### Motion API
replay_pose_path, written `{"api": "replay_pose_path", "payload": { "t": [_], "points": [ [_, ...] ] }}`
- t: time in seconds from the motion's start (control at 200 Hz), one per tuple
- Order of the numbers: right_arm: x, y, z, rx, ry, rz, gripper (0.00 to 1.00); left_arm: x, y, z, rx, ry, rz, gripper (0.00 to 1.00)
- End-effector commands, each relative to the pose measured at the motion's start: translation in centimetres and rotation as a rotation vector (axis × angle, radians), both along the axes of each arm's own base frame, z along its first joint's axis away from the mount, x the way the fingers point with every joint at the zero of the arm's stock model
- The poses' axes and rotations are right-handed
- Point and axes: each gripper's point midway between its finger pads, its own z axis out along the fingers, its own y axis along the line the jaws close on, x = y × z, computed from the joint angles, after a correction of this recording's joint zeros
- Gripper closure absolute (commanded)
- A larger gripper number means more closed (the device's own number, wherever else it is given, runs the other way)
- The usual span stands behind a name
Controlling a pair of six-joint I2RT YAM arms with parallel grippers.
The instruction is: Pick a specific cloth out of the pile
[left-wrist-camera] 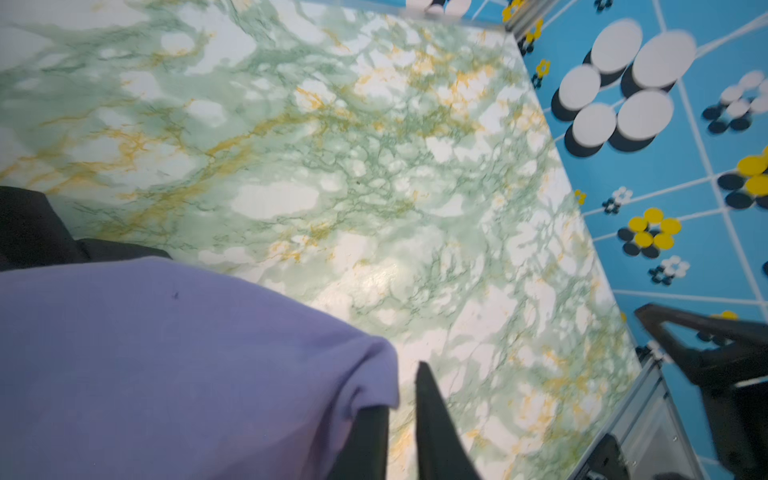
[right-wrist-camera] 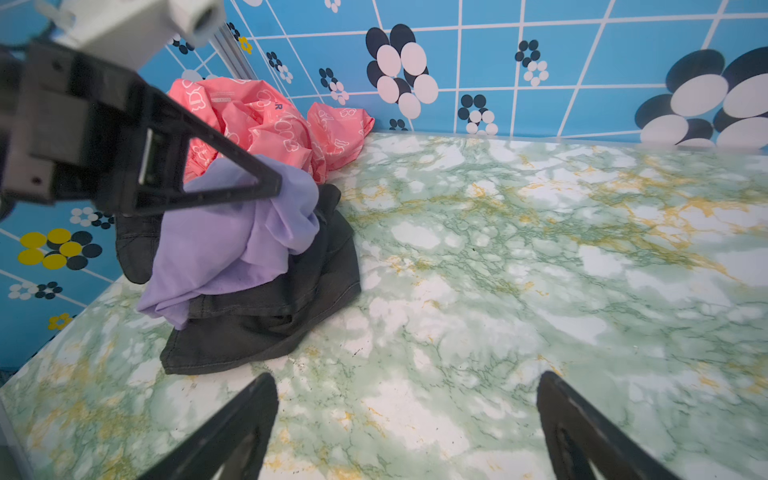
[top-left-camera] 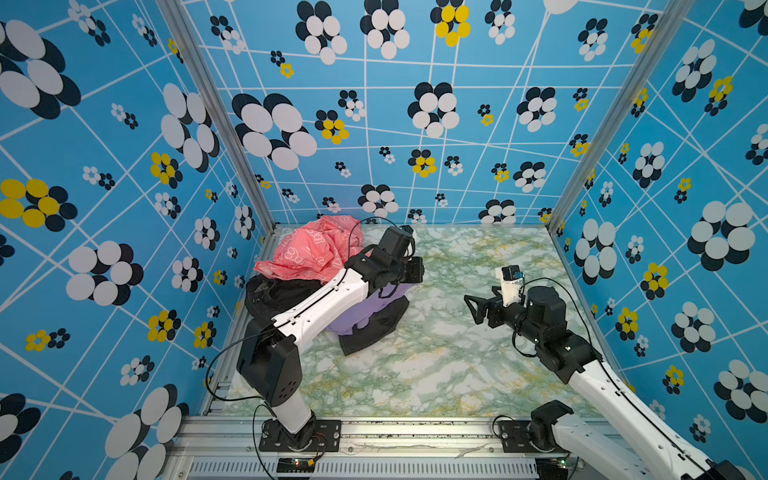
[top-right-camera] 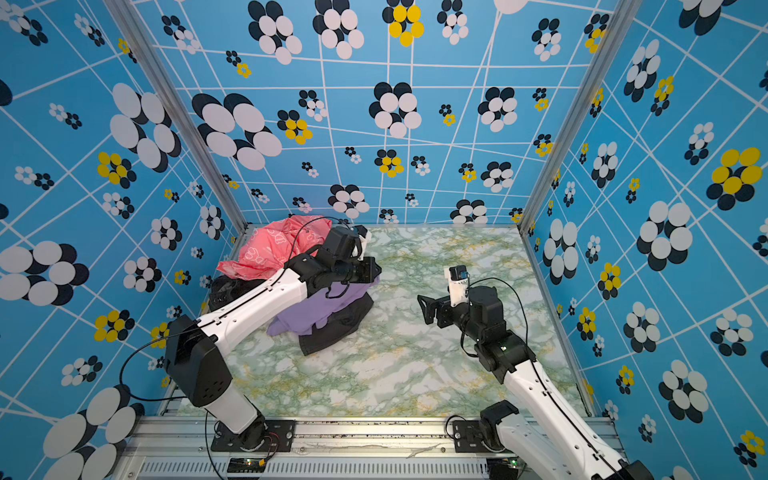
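— So, the left gripper?
— Its jaws stand a narrow slit apart, and the marble table shows between them. The lavender cloth lies right under it, draped over one finger, on top of the pile.
— What else is in the pile?
— A coral-pink printed cloth lies beyond that gripper, and a black cloth is underneath.
— And the right gripper?
— It is spread wide with nothing between the jaws, and the pile sits ahead of it, well apart.
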Motion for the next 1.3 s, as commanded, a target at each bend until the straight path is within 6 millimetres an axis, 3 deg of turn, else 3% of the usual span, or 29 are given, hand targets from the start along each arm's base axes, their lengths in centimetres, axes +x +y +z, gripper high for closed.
{"api": "replay_pose_path", "payload": {
  "t": [0.0,0.1,0.165,0.25,0.35,0.49,0.63,0.944,1.294],
  "points": [
    [0.1,-0.9,1.2,-0.007,-0.030,-0.051,0.01,0.4,0.6,1.3,-0.019,-0.051,0.010,0.59],
    [0.1,-1.1,1.0,-0.011,-0.029,-0.061,0.01,0.4,3.2,4.4,-0.046,-0.145,0.079,0.23],
    [0.1,-1.0,0.9,-0.006,-0.029,-0.058,0.01,0.3,5.5,6.8,-0.079,-0.214,0.143,0.07],
    [0.1,-0.8,0.8,0.006,-0.025,-0.052,0.01,-0.3,8.6,8.9,-0.093,-0.266,0.213,0.01],
    [0.1,-0.5,0.8,0.021,-0.023,-0.038,0.01,-1.0,12.5,8.8,-0.080,-0.246,0.310,0.01],
    [0.2,-0.1,0.8,0.040,-0.019,-0.024,0.01,-2.4,17.0,5.5,-0.100,-0.139,0.435,0.01],
    [0.3,0.2,0.7,0.045,-0.012,-0.014,0.01,-4.0,19.8,2.1,-0.115,-0.068,0.524,0.04],
    [0.4,0.4,0.8,0.047,-0.008,-0.004,0.01,-6.7,23.1,-4.2,-0.149,0.112,0.663,0.06],
    [0.5,0.6,0.7,0.050,-0.006,0.002,0.01,-8.9,27.2,-9.0,-0.216,0.239,0.819,0.10]
  ]
}}
